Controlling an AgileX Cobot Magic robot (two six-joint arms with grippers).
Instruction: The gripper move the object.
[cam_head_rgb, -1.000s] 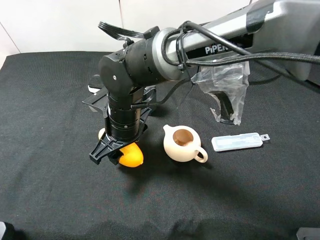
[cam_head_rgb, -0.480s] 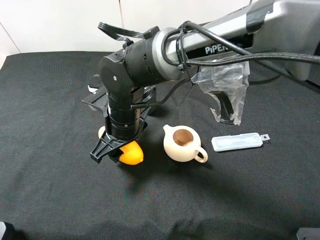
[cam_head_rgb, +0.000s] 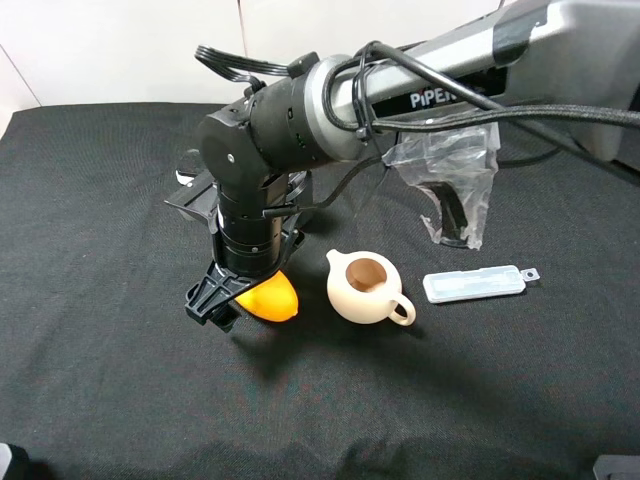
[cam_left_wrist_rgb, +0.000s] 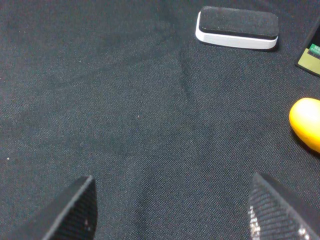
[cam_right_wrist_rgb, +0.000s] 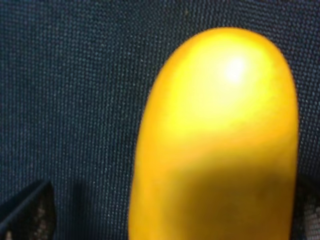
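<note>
Object: the smooth glossy orange-yellow oval object sits left of centre on the black cloth worktop, just left of the teapot and apart from it.
Right hand: the black two-fingered right hand is on a silver-grey arm that reaches across from the right. It points straight down over the object.
Right hand state: spread, with its fingertips standing either side of the object. Dark cloth shows between one fingertip and the object. The other fingertip is perhaps touching it, but the close view is too blurred to settle it.
Left hand: the black left hand is wide apart over bare cloth, with nothing between its fingers.
Teapot: a cream round ceramic teapot stands upright near the centre, its open top showing a brown inside.
Case: a flat clear plastic case lies right of the teapot, apart from it.
Bag: a crumpled clear plastic bag lies farther back on the right, with something black inside.
Block: a flat white block with a black top lies beyond the object, well apart from it.
</note>
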